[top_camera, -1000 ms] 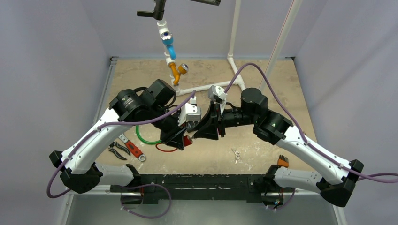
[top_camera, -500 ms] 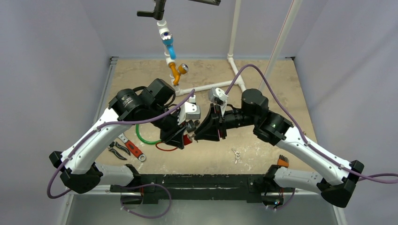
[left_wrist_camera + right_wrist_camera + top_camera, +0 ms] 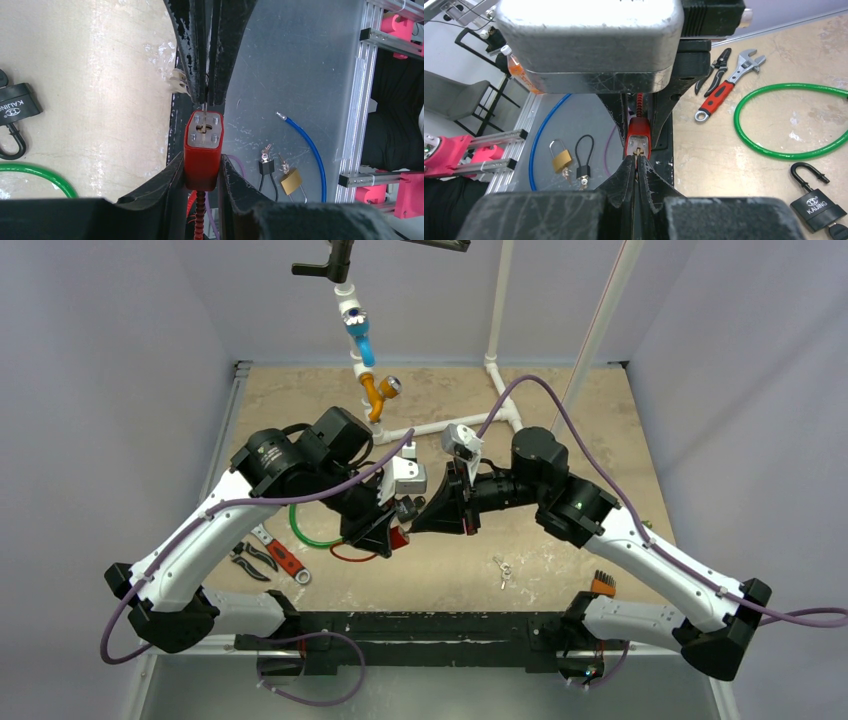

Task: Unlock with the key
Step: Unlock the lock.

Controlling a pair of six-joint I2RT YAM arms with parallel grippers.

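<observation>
Top view: even, diffuse overhead light, no glare, all sharp. Only soft, faint shadows under the arms on the table (image 3: 560, 570).
Left wrist: red padlock (image 3: 202, 150) in crisp focus, key (image 3: 204, 105) a barely resolved sliver. Left gripper's fingers (image 3: 162, 187) dark and soft at the bottom edge. Mild sheen on the grey metal sheet (image 3: 300, 75).
Right wrist: silver housing (image 3: 589, 40) close, bright and glary. Right gripper's fingers (image 3: 621, 182) blurred.
</observation>
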